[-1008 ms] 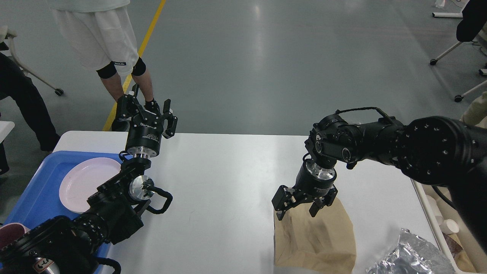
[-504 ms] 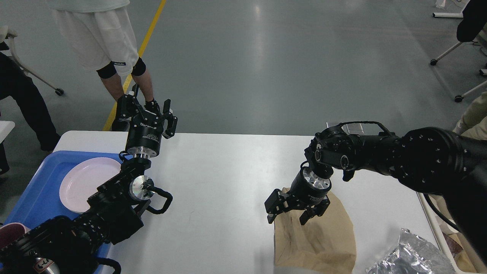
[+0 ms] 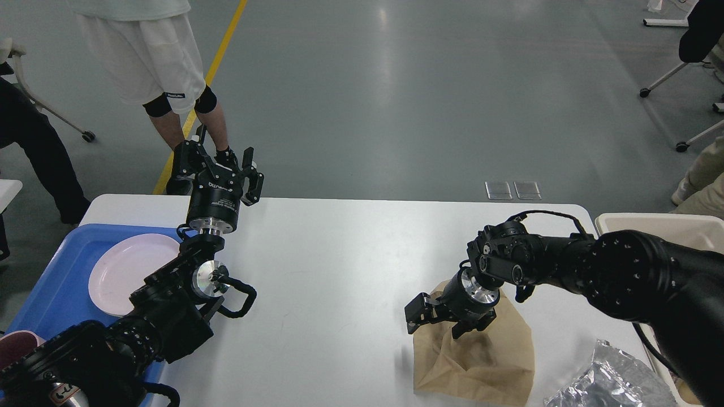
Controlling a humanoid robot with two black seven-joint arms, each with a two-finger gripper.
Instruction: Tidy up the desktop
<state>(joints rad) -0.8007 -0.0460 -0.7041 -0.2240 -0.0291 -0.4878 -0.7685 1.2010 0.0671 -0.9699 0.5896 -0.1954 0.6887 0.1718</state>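
The white desktop (image 3: 339,254) fills the lower part of the head view. A crumpled brown paper bag (image 3: 486,356) lies on it at the front right. My right gripper (image 3: 434,325) is down at the bag's upper left corner, its two fingers apart on either side of the paper edge, so it reads as open. My left gripper (image 3: 218,161) is held up over the table's far left edge, open and empty.
A blue tray (image 3: 62,282) at the left holds a pink plate (image 3: 127,271) and a maroon cup (image 3: 17,345). Crinkled silver foil (image 3: 611,384) lies at the front right. A beige bin (image 3: 656,223) stands off the right edge. A person (image 3: 153,62) stands behind the far left corner.
My right arm has dropped lower, bringing its gripper down onto the bag's upper left corner, and the paper has bunched a little. The left arm has stayed still.
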